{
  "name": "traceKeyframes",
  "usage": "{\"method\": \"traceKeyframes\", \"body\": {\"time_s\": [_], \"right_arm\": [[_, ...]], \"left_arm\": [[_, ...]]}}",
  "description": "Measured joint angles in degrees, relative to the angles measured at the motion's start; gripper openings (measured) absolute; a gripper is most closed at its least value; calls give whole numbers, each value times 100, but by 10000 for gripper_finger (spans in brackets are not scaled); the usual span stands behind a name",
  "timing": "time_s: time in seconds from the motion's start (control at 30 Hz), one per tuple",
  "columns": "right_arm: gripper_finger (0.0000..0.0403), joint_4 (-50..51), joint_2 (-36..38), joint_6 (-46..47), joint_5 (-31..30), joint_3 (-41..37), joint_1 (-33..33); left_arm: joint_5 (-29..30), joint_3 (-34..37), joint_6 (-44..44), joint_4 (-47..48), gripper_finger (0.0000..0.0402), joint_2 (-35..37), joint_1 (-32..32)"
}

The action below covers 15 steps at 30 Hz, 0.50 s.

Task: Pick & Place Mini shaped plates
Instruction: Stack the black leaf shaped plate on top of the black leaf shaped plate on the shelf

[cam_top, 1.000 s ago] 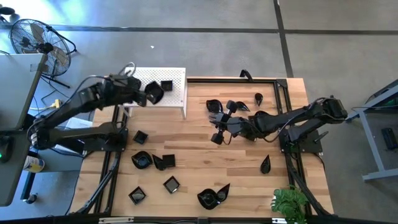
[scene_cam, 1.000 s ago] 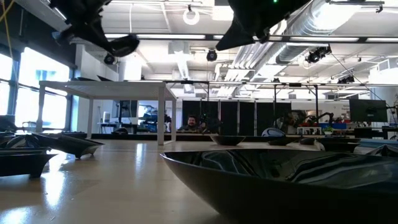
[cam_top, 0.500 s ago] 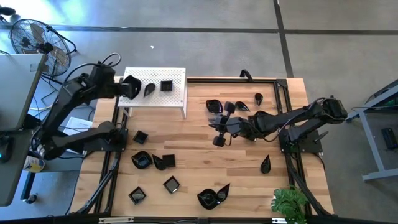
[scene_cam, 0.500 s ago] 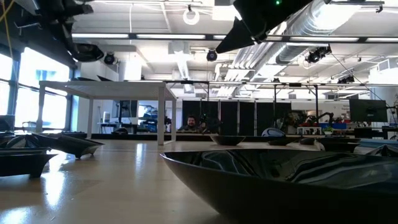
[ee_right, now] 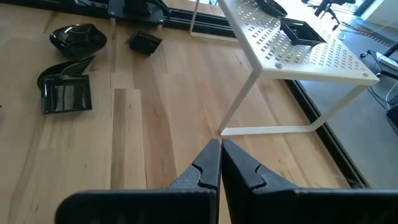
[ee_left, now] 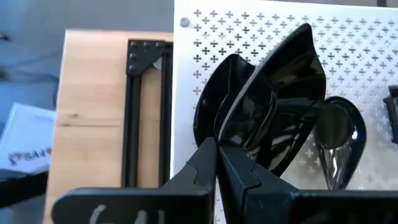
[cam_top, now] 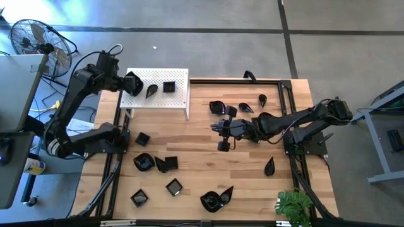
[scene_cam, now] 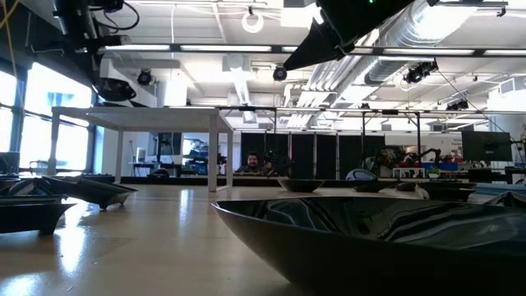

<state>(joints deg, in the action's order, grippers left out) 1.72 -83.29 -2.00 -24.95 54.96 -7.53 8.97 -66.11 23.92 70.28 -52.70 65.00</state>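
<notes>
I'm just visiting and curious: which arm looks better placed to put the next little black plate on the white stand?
Probably the left. Its gripper is shut on a wavy black plate right over the white stand. The right gripper is shut, empty, over the wooden table.

The wooden worktop [cam_top: 189,151] carries a white perforated stand [cam_top: 180,94] at its far left corner, and on the stand's top lie a teardrop dish [cam_top: 151,91] and a square dish [cam_top: 168,87]. Directly on the wood, a cluster of small black dishes [cam_top: 230,108] sits near the far edge, with one more small dish [cam_top: 262,99] beside it. A teardrop dish [cam_top: 269,166] lies alone toward the right side. On the left half are a small square dish [cam_top: 142,138], a wavy dish [cam_top: 144,162], a teardrop dish touching a squarish one [cam_top: 167,164], two more square dishes [cam_top: 173,186] [cam_top: 139,198], and a pair of larger dishes [cam_top: 216,198] at the near edge. A green plant [cam_top: 294,207] stands at the near right corner.
</notes>
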Motion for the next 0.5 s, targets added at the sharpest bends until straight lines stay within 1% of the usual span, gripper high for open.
{"method": "traceKeyframes", "body": {"time_s": [0.3, 0.5], "right_arm": [[2, 20, 0, -48, 6, 0, 0], [2, -37, 0, -71, 7, -48, 0]], "left_arm": [[-727, 13, -105, -142, 0, -62, 752], [-939, 17, -120, -140, 0, -218, 939]]}}
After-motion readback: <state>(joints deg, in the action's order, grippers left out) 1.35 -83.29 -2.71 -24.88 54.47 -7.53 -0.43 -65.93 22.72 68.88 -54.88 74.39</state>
